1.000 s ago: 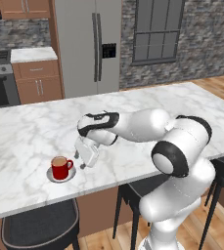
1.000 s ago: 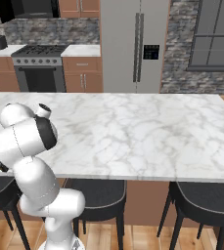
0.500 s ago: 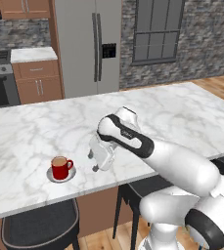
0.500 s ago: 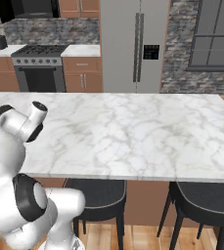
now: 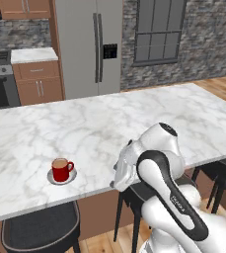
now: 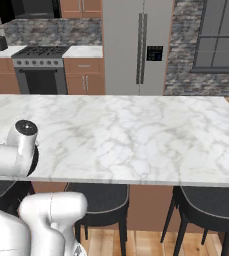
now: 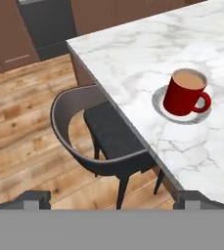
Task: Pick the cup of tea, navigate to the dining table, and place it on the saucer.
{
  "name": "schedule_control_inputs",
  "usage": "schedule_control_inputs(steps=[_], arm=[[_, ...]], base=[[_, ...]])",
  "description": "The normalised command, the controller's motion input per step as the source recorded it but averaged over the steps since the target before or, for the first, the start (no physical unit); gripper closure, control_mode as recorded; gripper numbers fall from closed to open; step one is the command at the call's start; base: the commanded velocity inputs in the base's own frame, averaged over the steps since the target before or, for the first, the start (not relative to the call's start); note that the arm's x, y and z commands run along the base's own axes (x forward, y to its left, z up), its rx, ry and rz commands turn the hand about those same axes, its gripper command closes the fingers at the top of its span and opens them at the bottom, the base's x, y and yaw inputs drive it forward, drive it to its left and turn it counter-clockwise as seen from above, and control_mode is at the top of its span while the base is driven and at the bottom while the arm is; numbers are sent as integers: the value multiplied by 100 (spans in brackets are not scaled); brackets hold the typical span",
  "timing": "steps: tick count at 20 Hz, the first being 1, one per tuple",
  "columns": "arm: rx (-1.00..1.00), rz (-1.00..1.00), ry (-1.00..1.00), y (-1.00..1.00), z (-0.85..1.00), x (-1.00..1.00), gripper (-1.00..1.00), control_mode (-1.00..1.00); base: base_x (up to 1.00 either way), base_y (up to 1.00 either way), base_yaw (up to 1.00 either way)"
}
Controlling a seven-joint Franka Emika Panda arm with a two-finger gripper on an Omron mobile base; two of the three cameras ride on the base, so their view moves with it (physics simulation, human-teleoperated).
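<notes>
Cup of tea [image 5: 61, 169] sits on the saucer [image 5: 61, 177] near the worktop [image 5: 134, 123] edge. Claw [image 7: 111, 199] is wide apart, empty; a stray arm swing could spill it.

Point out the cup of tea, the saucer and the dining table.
cup of tea [image 7: 182, 94], hand view, on its red side wall.
saucer [image 7: 161, 108], hand view, on the bare rim beside the cup.
dining table [image 5: 134, 118], left base view, on bare marble top.
</notes>
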Motion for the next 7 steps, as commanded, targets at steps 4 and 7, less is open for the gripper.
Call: schedule_control_inputs(steps=[4,7], arm=[[0,-33,-8,-62,30,-100,-100,-100],[-1,-35,-16,-31,11,-100,-100,-100]], base=[[0,0,0],[0,0,0]])
